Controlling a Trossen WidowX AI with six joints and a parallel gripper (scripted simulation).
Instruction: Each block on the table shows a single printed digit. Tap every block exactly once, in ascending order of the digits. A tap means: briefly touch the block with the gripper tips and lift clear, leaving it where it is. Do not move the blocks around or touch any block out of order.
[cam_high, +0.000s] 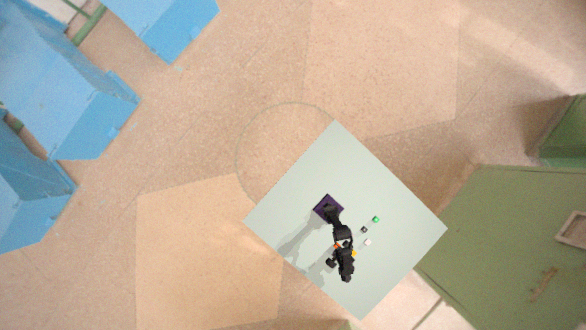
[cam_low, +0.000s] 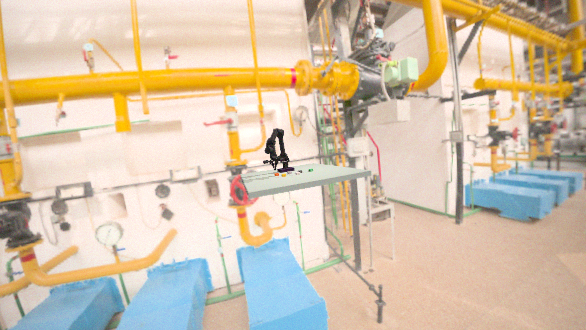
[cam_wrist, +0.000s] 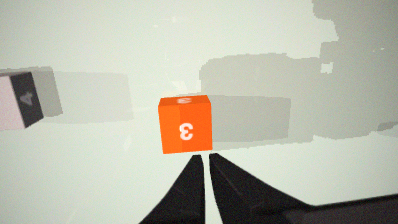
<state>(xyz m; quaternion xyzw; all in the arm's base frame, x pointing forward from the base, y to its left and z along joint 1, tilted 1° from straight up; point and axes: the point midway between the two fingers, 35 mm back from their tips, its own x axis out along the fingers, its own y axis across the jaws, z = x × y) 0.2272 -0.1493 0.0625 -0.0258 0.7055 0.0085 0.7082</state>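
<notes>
In the wrist view the gripper (cam_wrist: 206, 159) has its 2 dark fingers pressed almost together, with only a thin sliver of pale surface between the tips; nothing is pinched between them. Just ahead of the tips, apart from them by a narrow strip of table, sits the orange block (cam_wrist: 185, 124); its facing side carries a white 3, seen upside down, and its top face carries another white mark too foreshortened to read; its shadow falls to the right. At the left edge of this view a second block (cam_wrist: 19, 100) is cut off by the frame; it shows a pale pink face and a dark face with a faint digit that looks like a 4, though it is blurred; it stands well apart from the orange block, with open surface between them.

From the top view the arm (cam_high: 342, 235) reaches out from a purple base (cam_high: 325, 202) on the pale green table (cam_high: 350, 165); the green block (cam_high: 375, 219), a dark block (cam_high: 364, 229) and a white block (cam_high: 368, 242) lie in a loose line just beside the arm; a yellow block (cam_high: 354, 253) peeks out at the wrist. Wide bare surface lies toward the upper and right corners; the gripper end sits nearer the lower-left edge.
</notes>
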